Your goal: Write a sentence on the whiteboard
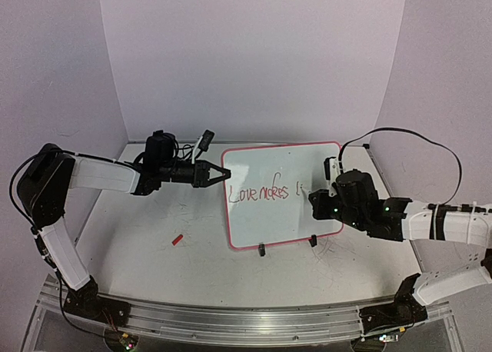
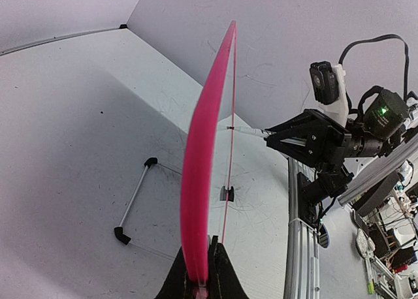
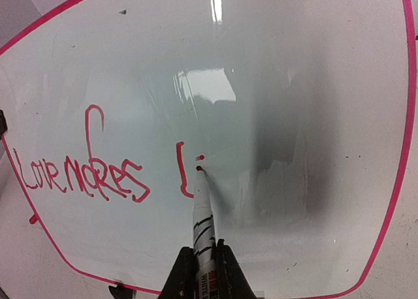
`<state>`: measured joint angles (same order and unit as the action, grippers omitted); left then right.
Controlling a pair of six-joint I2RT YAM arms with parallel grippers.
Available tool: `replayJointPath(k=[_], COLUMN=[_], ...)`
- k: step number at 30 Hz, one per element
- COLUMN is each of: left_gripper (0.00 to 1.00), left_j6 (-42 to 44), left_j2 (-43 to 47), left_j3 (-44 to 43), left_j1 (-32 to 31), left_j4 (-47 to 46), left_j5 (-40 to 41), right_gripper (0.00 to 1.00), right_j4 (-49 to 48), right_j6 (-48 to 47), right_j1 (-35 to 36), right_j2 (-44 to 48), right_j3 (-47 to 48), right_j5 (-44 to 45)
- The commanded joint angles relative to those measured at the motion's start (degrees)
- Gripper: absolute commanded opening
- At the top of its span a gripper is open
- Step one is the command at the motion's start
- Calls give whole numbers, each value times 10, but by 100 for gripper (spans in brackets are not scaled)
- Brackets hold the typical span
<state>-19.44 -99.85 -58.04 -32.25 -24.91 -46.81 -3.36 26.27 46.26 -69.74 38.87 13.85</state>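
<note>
Our whiteboard (image 1: 280, 221) sits mid-frame in the top view, sentence (image 1: 265, 193) about half done, left gripper (image 1: 221, 174) clamped on its rim, right gripper (image 3: 201, 273) clamped on the marker (image 3: 203, 211), so we reckon a hard push could skew it and wobble the stroke

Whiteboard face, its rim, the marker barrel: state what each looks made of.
Whiteboard face: glossy coated sheet, likely melamine or enamel; it mirrors bright lights. Rim: smooth pink-red plastic by its even colour and sheen, possibly painted metal. Marker: white printed barrel, probably plastic, slightly shiny.
</note>
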Motion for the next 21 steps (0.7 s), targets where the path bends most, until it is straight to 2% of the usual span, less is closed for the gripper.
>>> replayJointPath(k=[1,21], left_gripper=[0,0], left_j6=[45,46], left_j2=[-8,-9], left_j3=[-6,-6], left_j1=[0,0], left_j4=[46,46], left_j5=[54,54], right_gripper=[0,0], right_j4=[14,33], right_j6=[13,37], right_j1=[-3,-2], right_j2=[-11,-5], right_j3=[8,-18], right_j5=[15,-5])
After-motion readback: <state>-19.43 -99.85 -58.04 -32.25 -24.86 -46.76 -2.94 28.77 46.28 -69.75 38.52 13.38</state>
